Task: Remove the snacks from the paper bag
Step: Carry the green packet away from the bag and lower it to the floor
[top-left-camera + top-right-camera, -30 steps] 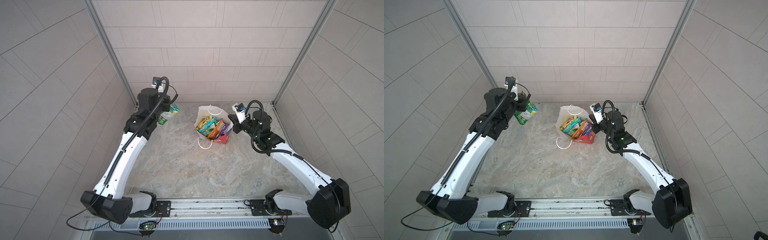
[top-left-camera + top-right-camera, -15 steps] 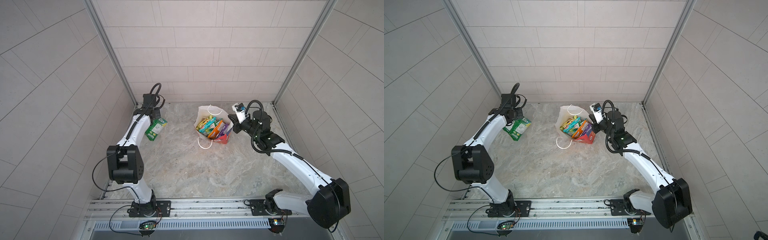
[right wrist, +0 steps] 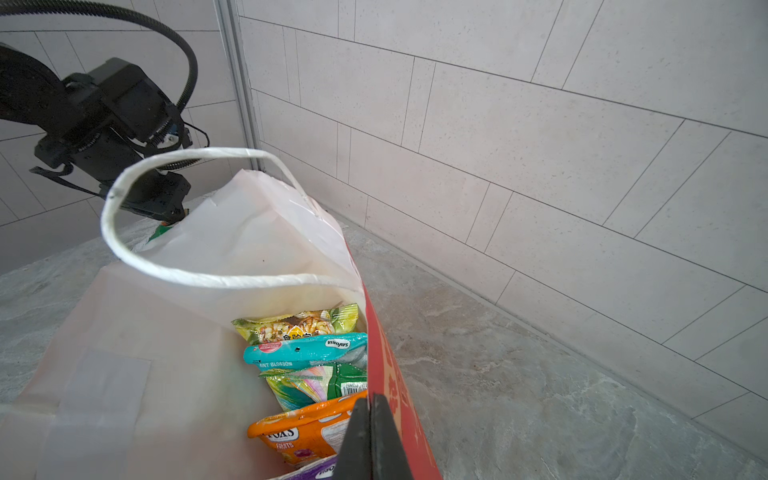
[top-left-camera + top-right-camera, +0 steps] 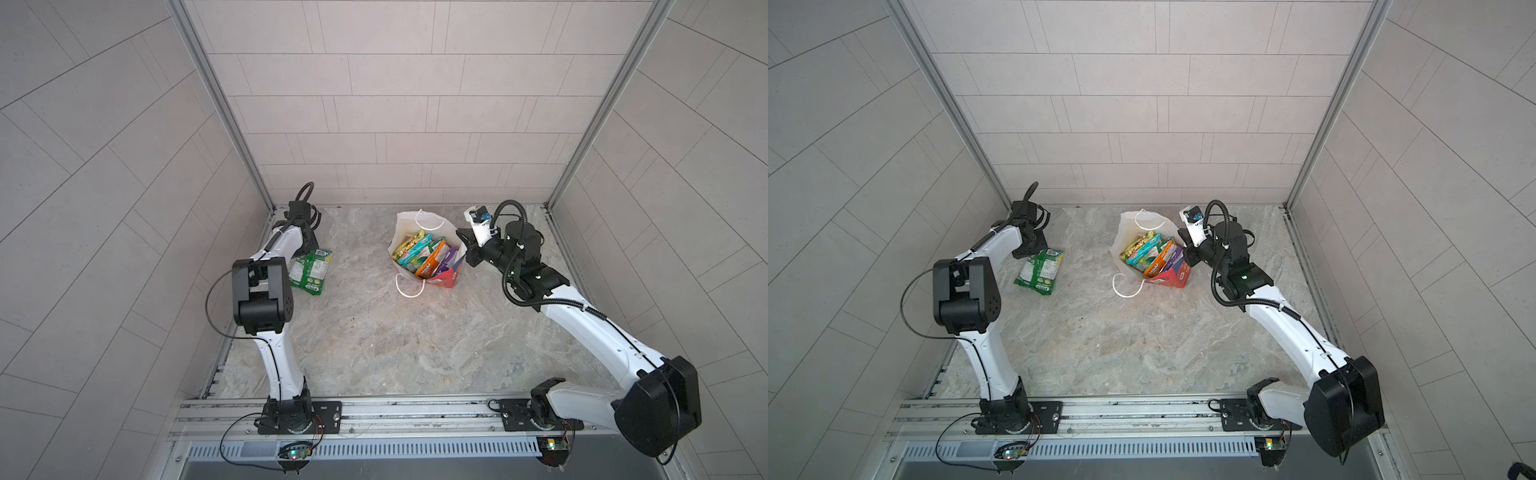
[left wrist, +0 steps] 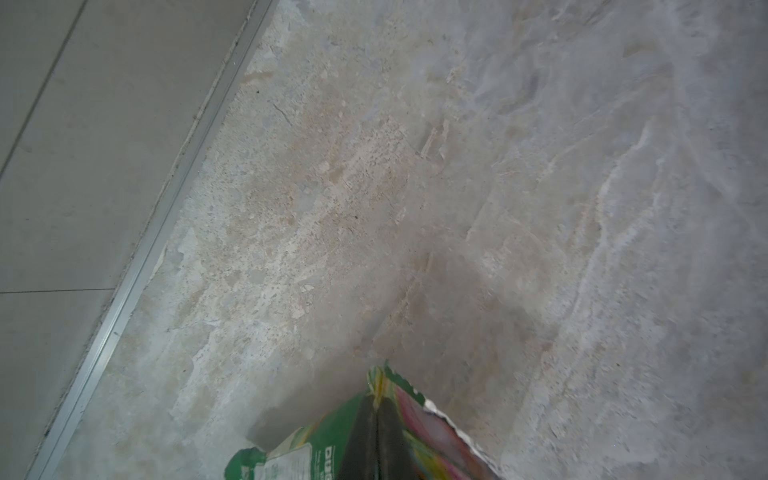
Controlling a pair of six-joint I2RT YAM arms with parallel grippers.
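Green foil catches the eye first: a green packet (image 4: 311,270) sits near the left edge of the marbled counter (image 4: 374,340), towards the far-left corner. The left fingers (image 5: 365,419) are pinched together on its far seam. I cannot tell whether it lies fully flat. Further right, near the far edge, the red paper bag (image 4: 444,279) stands with its white-lined mouth open and one cord handle (image 4: 409,289) lying on the counter. The rest of the snacks stand on edge inside it: a yellow-green packet (image 3: 299,324), a teal packet (image 3: 307,347), a pale green packet (image 3: 307,384), an orange packet (image 3: 303,432) and a purple packet (image 3: 316,471). The right fingers (image 3: 359,428) are clamped on the rim of the bag's red right-hand wall.
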